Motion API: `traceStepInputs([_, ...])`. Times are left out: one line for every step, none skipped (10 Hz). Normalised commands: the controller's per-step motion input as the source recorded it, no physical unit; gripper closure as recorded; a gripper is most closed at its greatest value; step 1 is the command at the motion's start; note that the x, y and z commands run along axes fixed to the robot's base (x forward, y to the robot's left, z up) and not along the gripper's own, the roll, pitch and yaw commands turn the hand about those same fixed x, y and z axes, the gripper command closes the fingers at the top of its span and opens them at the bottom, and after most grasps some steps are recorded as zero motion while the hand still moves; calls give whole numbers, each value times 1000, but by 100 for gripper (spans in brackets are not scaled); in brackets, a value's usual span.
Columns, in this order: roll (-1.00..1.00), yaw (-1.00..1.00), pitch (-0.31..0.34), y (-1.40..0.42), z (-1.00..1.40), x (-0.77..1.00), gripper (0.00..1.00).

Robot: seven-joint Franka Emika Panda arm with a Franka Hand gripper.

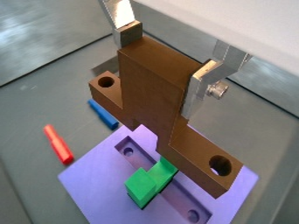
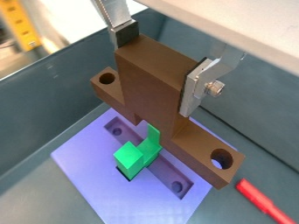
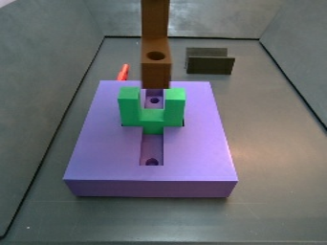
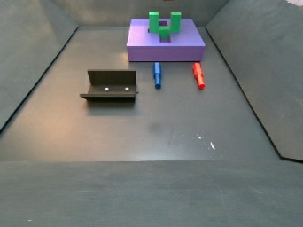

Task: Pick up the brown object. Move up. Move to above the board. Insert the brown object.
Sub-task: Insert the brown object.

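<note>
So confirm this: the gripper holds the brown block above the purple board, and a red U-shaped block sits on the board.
Not quite. The U-shaped block is green, as a side view shows. The rest holds: the gripper grips the brown block above the purple board.

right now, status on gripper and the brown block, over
Gripper shut on brown object, above the board. Bar hangs upright over green block, not yet seated. Green block across the groove.

gripper (image 1: 170,61) above board (image 3: 192,144), green block (image 3: 152,107) across groove
</note>
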Motion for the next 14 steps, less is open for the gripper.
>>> traceStepInputs([9,-1000,-4,-60,0,0,100])
traceStepInputs([7,-1000,-10,-77,0,0,100])
traceStepInputs([19,-1000,-9,-89,0,0,100])
traceStepInputs([36,-997,0,-111,0,0,100])
traceStepInputs([0,-614,-1,-220,-60,0,100])
traceStepInputs([-3,200,-43,-200,-226,-17,100])
traceStepInputs([-43,709,-96,-137,-291,0,100])
traceStepInputs([-81,937,-147,-71,-366,3,100])
traceStepInputs([-103,977,-161,-17,-386,0,100])
traceStepInputs([-79,854,-139,0,-343,49,100])
traceStepInputs([14,203,-9,0,-297,0,100])
traceStepInputs([47,86,-3,0,-357,0,100])
traceStepInputs([100,43,-7,-57,-454,0,100])
traceStepInputs([174,63,0,-86,-434,0,100])
